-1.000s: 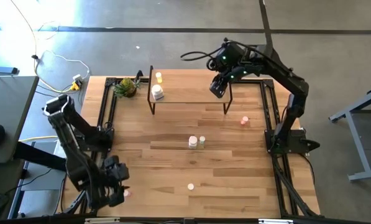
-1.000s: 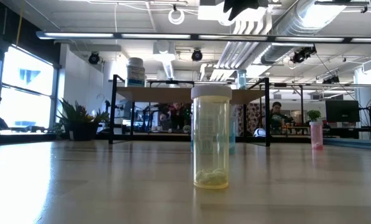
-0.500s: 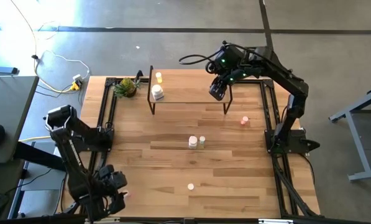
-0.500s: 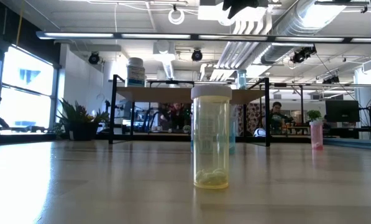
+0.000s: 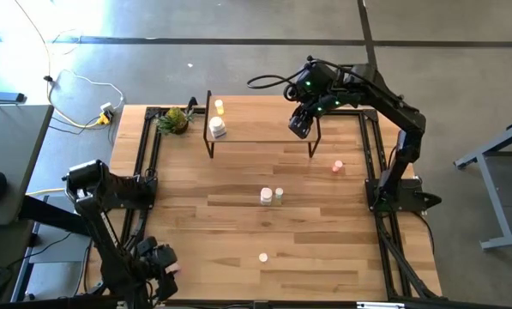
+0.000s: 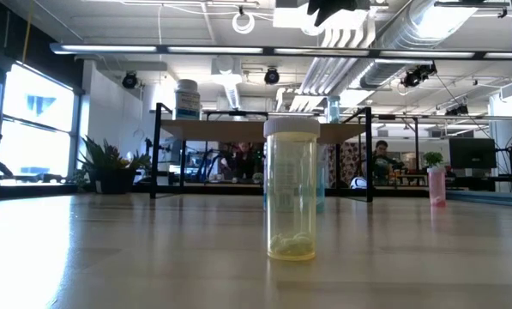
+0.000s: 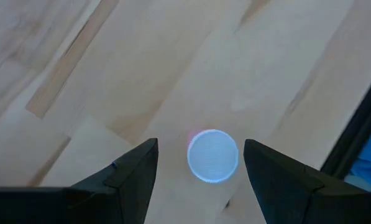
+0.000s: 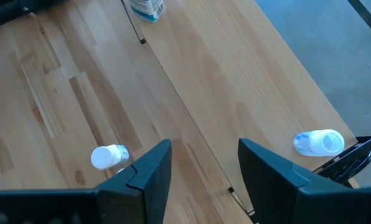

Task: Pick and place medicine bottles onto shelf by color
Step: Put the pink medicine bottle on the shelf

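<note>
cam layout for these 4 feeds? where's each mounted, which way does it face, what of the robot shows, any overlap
High: overhead, angled down on the whole table; both arms show.
Low: table height, level past a yellow bottle to the shelf; almost no robot.
Left wrist: above a pink bottle between the open left tool.
Right wrist: over the shelf, right tool open.
Shared: high and low both show the shelf.

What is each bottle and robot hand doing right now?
Left gripper: open, above a pink bottle.
Right gripper: open, empty, over the shelf.
Yellow bottle: upright, capped, on the table.
White bottle: upright on the shelf.
</note>
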Controlling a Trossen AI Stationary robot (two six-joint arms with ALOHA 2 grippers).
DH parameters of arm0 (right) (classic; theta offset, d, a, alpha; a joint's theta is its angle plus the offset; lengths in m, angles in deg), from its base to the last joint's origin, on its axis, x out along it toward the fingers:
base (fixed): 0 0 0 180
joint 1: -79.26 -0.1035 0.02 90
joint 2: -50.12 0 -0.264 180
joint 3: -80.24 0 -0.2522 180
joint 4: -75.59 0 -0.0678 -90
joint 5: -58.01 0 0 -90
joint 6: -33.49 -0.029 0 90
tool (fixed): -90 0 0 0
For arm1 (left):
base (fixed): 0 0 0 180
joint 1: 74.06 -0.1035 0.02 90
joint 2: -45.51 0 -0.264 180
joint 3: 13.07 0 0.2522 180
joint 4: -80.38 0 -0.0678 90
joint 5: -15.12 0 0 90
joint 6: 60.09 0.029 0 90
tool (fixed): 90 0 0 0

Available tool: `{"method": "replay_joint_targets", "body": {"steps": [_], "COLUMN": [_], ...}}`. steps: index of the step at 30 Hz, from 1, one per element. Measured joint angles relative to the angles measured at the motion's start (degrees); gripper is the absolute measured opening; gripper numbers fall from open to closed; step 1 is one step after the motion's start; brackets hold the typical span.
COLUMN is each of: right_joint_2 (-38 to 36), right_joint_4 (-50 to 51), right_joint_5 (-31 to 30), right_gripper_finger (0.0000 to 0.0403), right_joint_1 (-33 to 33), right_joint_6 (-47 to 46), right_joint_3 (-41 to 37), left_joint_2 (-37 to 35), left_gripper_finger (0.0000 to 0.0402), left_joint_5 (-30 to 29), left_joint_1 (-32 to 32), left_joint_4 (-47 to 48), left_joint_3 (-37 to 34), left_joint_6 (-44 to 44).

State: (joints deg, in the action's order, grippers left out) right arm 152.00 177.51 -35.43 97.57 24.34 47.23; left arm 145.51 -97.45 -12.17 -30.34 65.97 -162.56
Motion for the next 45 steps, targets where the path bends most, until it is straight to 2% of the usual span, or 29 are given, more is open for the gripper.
{"method": "replay_joint_targets", "body": {"steps": [8,21,32,38,45], "right_joint_2": [0.00,0.00,0.00,0.00,0.00], "right_joint_4": [0.02,0.04,0.38,0.40,0.42], "right_joint_5": [0.00,0.00,0.00,-0.02,-0.02], "right_gripper_finger": [0.0177,0.0177,0.0177,0.0177,0.0177], "right_joint_1": [0.00,0.00,0.00,0.02,0.02], "right_joint_6": [-0.04,-0.95,-0.94,-0.94,0.22], "right_joint_3": [-0.02,-0.02,-0.02,-0.02,-0.02], "left_joint_2": [2.27,2.30,0.55,-5.35,-14.44], "left_gripper_finger": [0.0220,0.0100,0.0105,0.0103,0.0105], "left_joint_5": [1.11,-0.37,-0.39,-3.66,-9.85], "left_joint_1": [0.04,0.04,-1.03,-6.38,-17.79], "left_joint_4": [0.02,0.04,-0.03,1.50,2.01], "left_joint_3": [0.00,0.00,0.00,0.02,0.02], "left_joint_6": [-1.10,-0.88,-0.41,7.57,23.68]}}
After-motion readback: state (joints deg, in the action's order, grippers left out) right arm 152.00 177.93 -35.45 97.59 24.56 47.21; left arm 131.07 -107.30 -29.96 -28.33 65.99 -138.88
